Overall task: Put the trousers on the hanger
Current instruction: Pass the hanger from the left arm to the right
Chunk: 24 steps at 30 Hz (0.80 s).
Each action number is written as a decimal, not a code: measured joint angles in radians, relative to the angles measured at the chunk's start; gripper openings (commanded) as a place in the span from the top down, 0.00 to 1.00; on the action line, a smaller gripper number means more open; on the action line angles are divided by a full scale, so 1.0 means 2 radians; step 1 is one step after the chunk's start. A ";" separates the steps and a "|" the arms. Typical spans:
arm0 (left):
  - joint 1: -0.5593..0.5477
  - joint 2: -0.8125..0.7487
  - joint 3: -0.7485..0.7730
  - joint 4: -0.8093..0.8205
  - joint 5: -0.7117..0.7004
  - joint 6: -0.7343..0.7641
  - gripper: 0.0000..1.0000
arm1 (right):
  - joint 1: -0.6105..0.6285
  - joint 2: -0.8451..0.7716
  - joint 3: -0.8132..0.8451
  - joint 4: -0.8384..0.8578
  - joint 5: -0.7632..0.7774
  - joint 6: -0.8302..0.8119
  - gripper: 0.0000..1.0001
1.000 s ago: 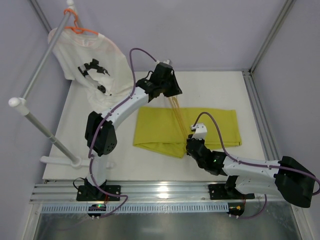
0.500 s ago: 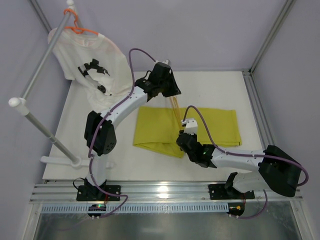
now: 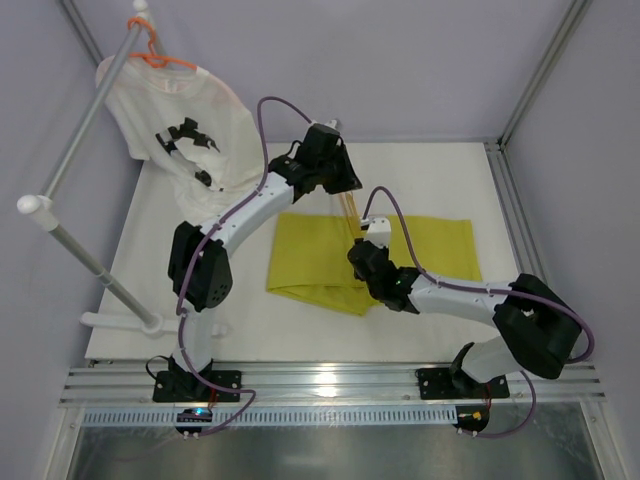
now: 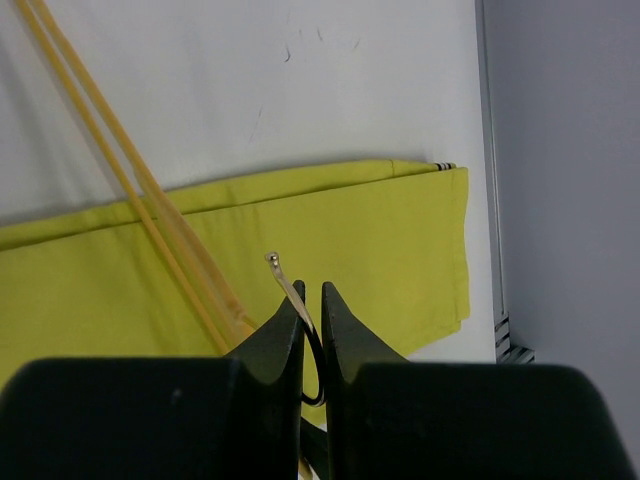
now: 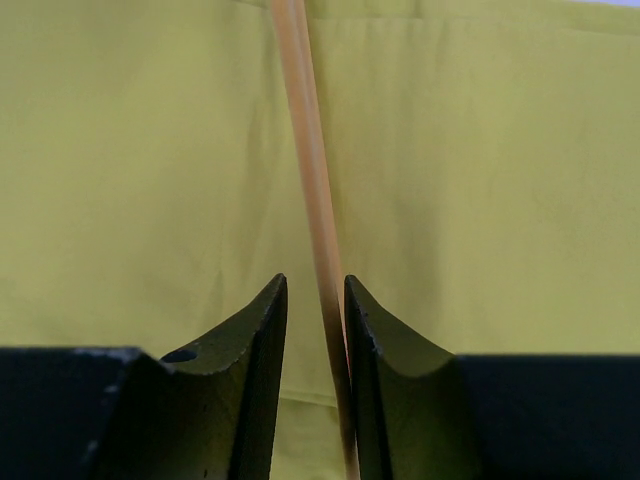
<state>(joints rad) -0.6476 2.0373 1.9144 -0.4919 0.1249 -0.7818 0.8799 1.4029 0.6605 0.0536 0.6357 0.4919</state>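
Trousers [image 3: 430, 245] lie folded flat on the counter [image 3: 430, 180]: soft, limp and light, best gathered at a folded edge. Hanger [image 5: 303, 130] is thin, stiff and slippery, tilted above them. Left tool [image 4: 310, 290] clamps its hook [image 4: 287, 275]; right tool [image 5: 314, 280] stands slightly parted around its bar.

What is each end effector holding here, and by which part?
The left end effector clamps the hanger by its metal hook. The right end effector straddles one hanger bar with a gap, gripping nothing.
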 measured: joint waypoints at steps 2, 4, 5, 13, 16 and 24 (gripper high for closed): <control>0.000 0.000 0.000 0.000 0.002 0.000 0.95 | -0.012 0.016 0.012 0.006 -0.007 -0.006 0.67; 0.001 0.000 0.000 0.000 0.004 0.000 0.96 | -0.021 0.028 0.020 0.015 -0.015 -0.011 0.67; 0.001 0.000 0.000 0.000 0.004 0.000 0.95 | -0.024 0.035 0.025 0.018 -0.019 -0.015 0.67; 0.002 0.000 0.000 0.000 0.006 0.001 0.92 | -0.035 0.072 0.064 0.024 -0.025 -0.031 0.80; 0.004 -0.002 -0.006 0.001 0.009 0.000 0.81 | -0.040 0.090 0.083 0.018 -0.025 -0.030 0.96; 0.016 -0.014 -0.014 -0.020 0.023 0.002 0.29 | -0.042 0.086 0.080 0.018 -0.023 -0.011 0.96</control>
<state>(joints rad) -0.6151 2.0083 1.8870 -0.5320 0.1703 -0.7776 0.7952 1.5757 0.8200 0.0898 0.5907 0.4690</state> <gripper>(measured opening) 0.655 0.068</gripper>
